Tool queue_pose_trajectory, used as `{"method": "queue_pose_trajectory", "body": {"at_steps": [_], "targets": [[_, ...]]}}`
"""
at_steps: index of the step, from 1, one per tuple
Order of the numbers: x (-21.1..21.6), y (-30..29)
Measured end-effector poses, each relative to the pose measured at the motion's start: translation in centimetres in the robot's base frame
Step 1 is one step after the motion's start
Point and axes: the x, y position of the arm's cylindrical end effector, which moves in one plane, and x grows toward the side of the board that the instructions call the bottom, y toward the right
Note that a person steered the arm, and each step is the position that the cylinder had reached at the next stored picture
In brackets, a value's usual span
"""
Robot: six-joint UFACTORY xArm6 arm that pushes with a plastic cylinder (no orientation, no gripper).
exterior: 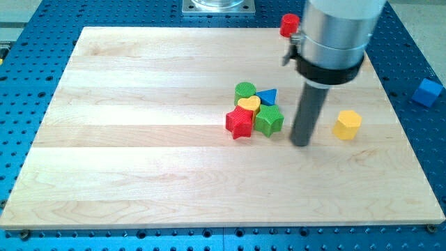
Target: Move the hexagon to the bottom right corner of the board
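Note:
The yellow hexagon (346,124) stands alone on the wooden board (139,139), right of centre. My tip (301,143) rests on the board just to the hexagon's left, a small gap apart. It stands between the hexagon and a tight cluster of blocks: a green star (269,120), a red star (240,123), a yellow heart (249,104), a green cylinder (244,90) and a blue triangle (268,96).
The arm's grey housing (336,31) hangs over the board's upper right. A dark grey knob (289,26) sticks out at its left. A blue cube (426,92) lies off the board on the blue perforated table at the view's right.

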Motion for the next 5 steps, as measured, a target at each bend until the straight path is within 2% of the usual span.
{"method": "queue_pose_trajectory", "body": {"at_steps": [1, 2, 3, 4, 5], "targets": [[-5.5, 3.1], [-6.4, 8.3], [-1.6, 9.0], [3.9, 5.7], [-0.1, 7.4]]}}
